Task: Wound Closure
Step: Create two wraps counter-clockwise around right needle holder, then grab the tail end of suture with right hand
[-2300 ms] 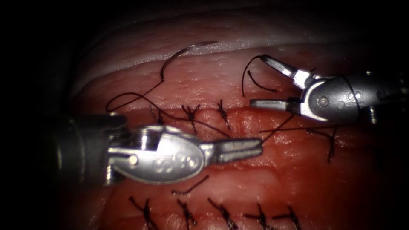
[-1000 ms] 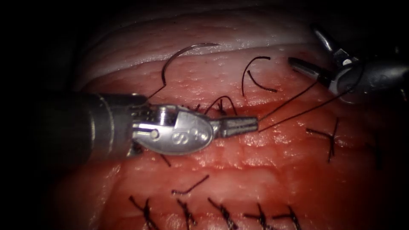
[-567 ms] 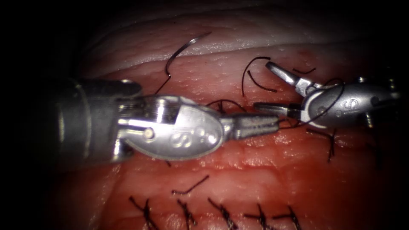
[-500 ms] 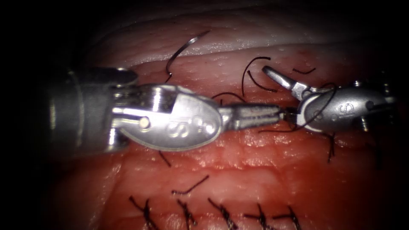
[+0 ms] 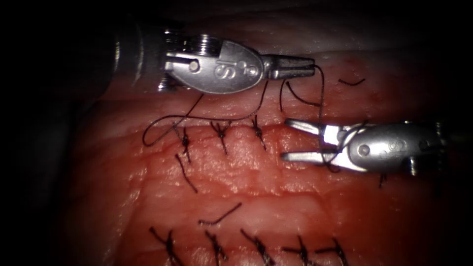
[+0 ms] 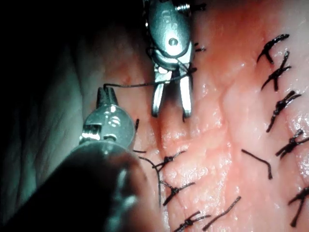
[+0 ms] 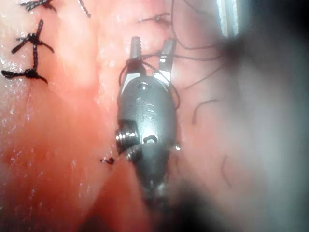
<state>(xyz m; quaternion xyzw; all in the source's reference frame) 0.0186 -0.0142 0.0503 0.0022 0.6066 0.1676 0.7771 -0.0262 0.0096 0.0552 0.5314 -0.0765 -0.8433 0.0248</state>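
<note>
The thread (image 5: pixel 319 106) is running from the left tool (image 5: pixel 295 67), whose jaws are pressed together and pinching it at their tips, down across the right tool (image 5: pixel 288 139). The right tool's jaws are standing spread apart and are gripping nothing; the thread is passing between them and is lying wrapped around the tool just behind them. A longer part of the thread is sagging below the left tool in a loop toward the stitches (image 5: pixel 220 132) on the cut (image 5: pixel 236 135) of the tissue (image 5: pixel 256 197). The needle's place I cannot tell.
</note>
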